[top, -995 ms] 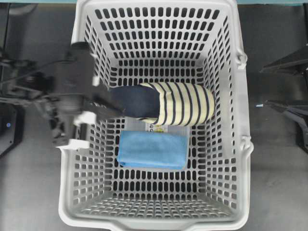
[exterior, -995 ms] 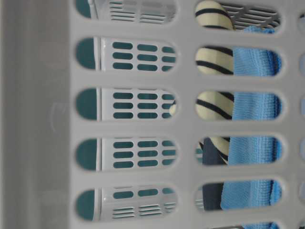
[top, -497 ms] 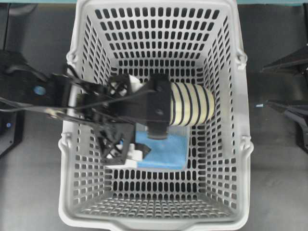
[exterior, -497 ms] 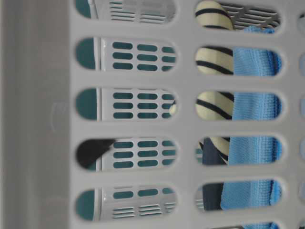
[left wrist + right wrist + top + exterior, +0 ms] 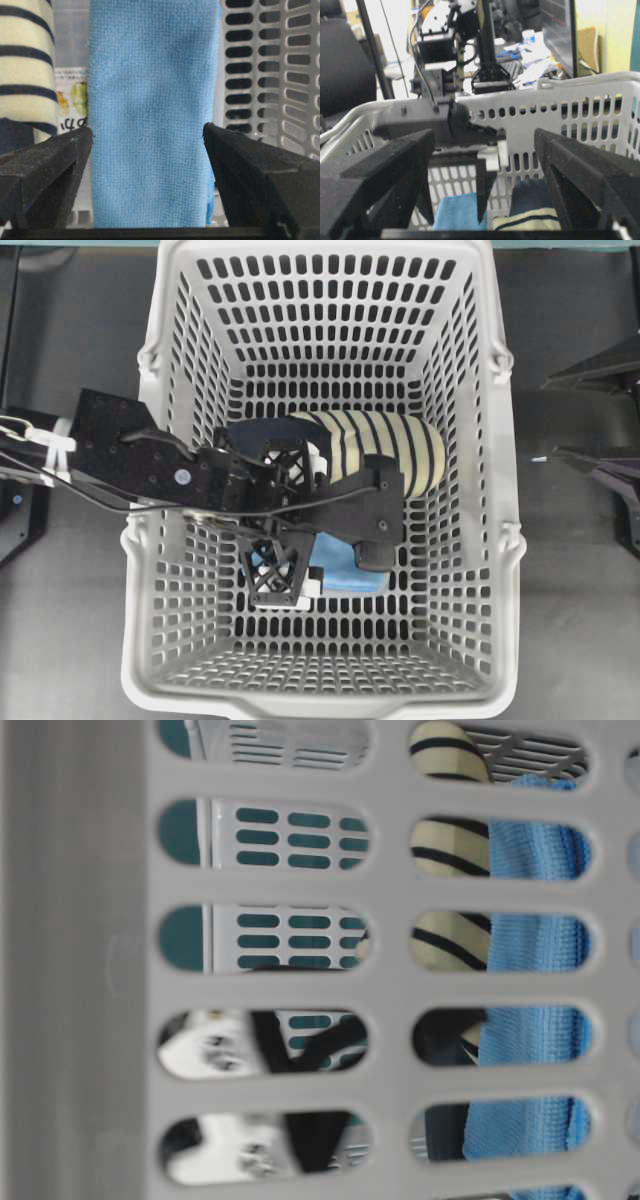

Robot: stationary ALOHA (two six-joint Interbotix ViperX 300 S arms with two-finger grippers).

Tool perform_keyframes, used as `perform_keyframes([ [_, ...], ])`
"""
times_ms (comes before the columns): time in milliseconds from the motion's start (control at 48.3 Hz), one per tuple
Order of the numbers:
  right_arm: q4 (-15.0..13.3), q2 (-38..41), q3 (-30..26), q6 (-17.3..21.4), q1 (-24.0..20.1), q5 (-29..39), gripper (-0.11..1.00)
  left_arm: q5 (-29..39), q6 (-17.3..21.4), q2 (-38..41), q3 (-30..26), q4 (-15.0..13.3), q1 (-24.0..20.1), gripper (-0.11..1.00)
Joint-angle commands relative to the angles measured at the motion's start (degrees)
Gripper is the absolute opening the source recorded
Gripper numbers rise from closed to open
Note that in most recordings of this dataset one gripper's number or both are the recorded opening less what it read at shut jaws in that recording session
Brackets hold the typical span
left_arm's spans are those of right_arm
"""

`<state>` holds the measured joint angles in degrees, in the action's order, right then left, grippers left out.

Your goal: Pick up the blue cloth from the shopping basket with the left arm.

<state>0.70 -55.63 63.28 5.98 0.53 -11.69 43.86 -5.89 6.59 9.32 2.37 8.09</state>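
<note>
The blue cloth (image 5: 152, 115) lies folded on the floor of the grey shopping basket (image 5: 470, 440), mostly hidden under my left arm in the overhead view (image 5: 345, 568). My left gripper (image 5: 147, 131) points down inside the basket (image 5: 288, 550). It is open, with one fingertip at each long edge of the cloth. I cannot tell whether the tips touch it. The cloth also shows in the right wrist view (image 5: 457, 212) and the table-level view (image 5: 530, 1050). My right gripper (image 5: 485, 137) is open and empty, outside the basket's right wall (image 5: 588, 420).
A navy and cream striped slipper (image 5: 390, 455) lies against the cloth's far edge, close to one left finger (image 5: 482, 190). A clear labelled packet (image 5: 70, 100) sits between and under them. The basket wall (image 5: 260, 75) rises just past the cloth's other side.
My left arm has swung from the basket's left rim into the basket, moved right over the cloth and lowered. It now shows through the table-level slots. The right arm has not moved.
</note>
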Motion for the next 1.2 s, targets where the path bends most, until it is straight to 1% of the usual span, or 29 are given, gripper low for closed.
perform_keyframes([
  [0, 0.3, 0.3, -1.5, 0.0, 0.0, -0.3, 0.78, -0.7, -0.1, 0.8, 0.7, 0.3, 0.2, 0.87],
  [249, 0.2, 0.3, -1.4, -0.2, 0.0, 0.0, 0.78, -3.5, -0.8, 3.3, 3.7, 0.3, 0.1, 0.87],
  [373, 0.3, 0.3, -1.3, -0.2, 0.0, 0.1, 0.78, -3.8, -0.8, 3.4, 4.1, 0.3, 0.1, 0.86],
  [456, 0.2, 0.3, -1.3, -0.2, 0.0, 0.1, 0.78, -3.8, -0.1, 3.4, 4.2, 0.3, 0.2, 0.84],
  [539, 0.2, 0.2, -1.3, -0.2, 0.0, 0.1, 0.78, -3.6, 0.1, 3.3, 4.2, 0.3, 0.2, 0.75],
  [622, 0.2, 0.3, -1.2, -0.2, 0.0, 0.1, 0.77, -3.6, 0.2, 3.3, 4.2, 0.3, 0.2, 0.56],
  [725, 0.3, 0.3, -1.1, -0.2, 0.0, 0.1, 0.77, -3.3, 0.2, 3.1, 4.0, 0.3, 0.2, 0.29],
  [767, 0.3, 0.3, -1.1, -0.2, 0.0, 0.1, 0.77, -3.1, 0.1, 2.7, 3.8, 0.3, 0.2, 0.2],
  [787, 0.2, 0.3, -1.1, -0.2, 0.0, 0.1, 0.77, -3.0, 0.1, 2.5, 3.6, 0.3, 0.2, 0.17],
  [974, 0.2, 0.3, -1.0, -0.2, 0.0, 0.1, 0.76, -1.0, 0.2, -0.5, 0.9, 0.3, 0.1, 0.17],
  [1077, 0.3, 0.3, -0.9, -0.2, 0.0, 0.1, 0.76, 2.5, 0.2, -2.7, -3.6, 0.3, 0.1, 0.17],
  [1181, 0.3, 0.2, -0.7, -0.2, 0.0, 0.1, 0.76, 8.1, 0.2, -4.6, -8.9, 0.3, 0.1, 0.17],
])
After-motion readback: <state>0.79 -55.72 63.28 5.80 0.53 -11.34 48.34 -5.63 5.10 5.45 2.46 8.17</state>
